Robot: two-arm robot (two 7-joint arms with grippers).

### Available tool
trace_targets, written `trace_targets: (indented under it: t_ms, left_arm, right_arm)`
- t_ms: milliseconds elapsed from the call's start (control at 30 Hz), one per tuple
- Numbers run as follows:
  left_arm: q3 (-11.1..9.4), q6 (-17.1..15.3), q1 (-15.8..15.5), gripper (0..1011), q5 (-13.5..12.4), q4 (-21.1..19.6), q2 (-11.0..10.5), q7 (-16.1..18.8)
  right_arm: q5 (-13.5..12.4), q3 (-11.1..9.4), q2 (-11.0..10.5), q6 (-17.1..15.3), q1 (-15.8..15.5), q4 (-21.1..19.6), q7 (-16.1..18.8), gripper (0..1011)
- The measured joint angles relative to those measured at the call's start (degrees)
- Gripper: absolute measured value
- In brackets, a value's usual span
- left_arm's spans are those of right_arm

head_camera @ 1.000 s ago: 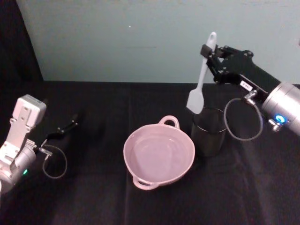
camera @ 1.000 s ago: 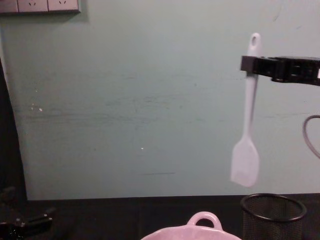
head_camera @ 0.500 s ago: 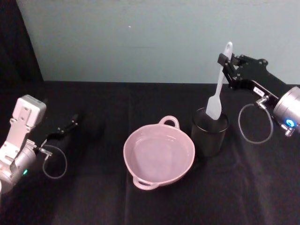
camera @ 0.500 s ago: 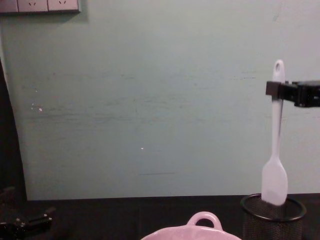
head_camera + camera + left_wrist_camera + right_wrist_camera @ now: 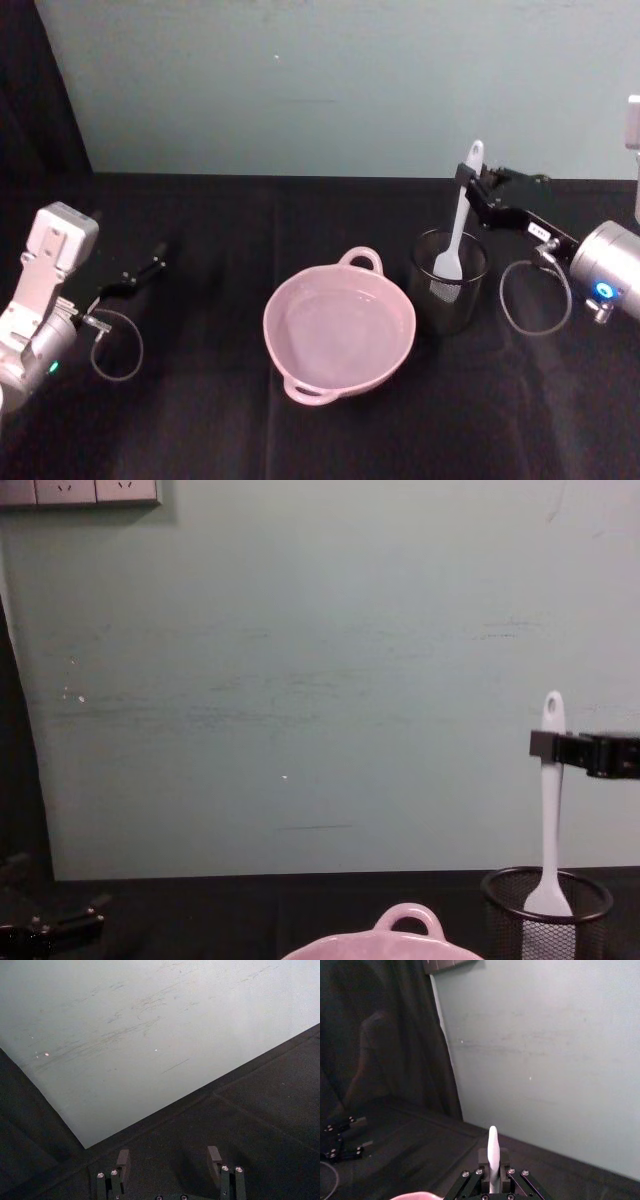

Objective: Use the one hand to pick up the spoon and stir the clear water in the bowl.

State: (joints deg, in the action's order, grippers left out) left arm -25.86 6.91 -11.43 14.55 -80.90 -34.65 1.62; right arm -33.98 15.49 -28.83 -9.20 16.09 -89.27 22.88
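The white spoon hangs upright with its flat head down inside the black mesh cup. My right gripper is shut on the spoon's handle just below the end hole, above and behind the cup. The chest view shows the same spoon pinched by the right gripper over the cup. In the right wrist view the handle tip sticks up between the shut jaws. The pink bowl with clear water sits left of the cup. My left gripper rests open at the far left.
The black tablecloth ends at a pale green wall behind. A grey cable loop hangs under the right wrist beside the cup. In the left wrist view the left gripper's fingers stand apart over bare cloth.
My right gripper has carried the spoon rightward and down. The spoon's head, earlier in the air beside the cup, is now inside the mesh cup. The left arm has not moved.
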Motion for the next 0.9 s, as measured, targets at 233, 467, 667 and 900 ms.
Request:
trace_targets:
  t_ms: [233, 467, 667, 900]
  left_arm:
    - [0.0, 0.0, 0.0, 1005, 0.0, 0.0, 0.0, 0.0]
    - [0.0, 0.0, 0.0, 1005, 0.0, 0.0, 0.0, 0.0]
    - [0.0, 0.0, 0.0, 1005, 0.0, 0.0, 0.0, 0.0]
    - [0.0, 0.0, 0.0, 1005, 0.0, 0.0, 0.0, 0.0]
  right_arm:
    - [-4.7, -0.1, 0.2, -0.9, 0.7, 3.8, 2.8, 113]
    - [-8.8, -0.3, 0.4, -1.1, 1.3, 6.7, 5.0, 114]
    - [-11.6, -0.5, 0.6, -0.8, 1.5, 8.5, 6.4, 113]
    - [-13.4, -0.2, 0.4, -0.3, 1.8, 9.9, 6.8, 114]
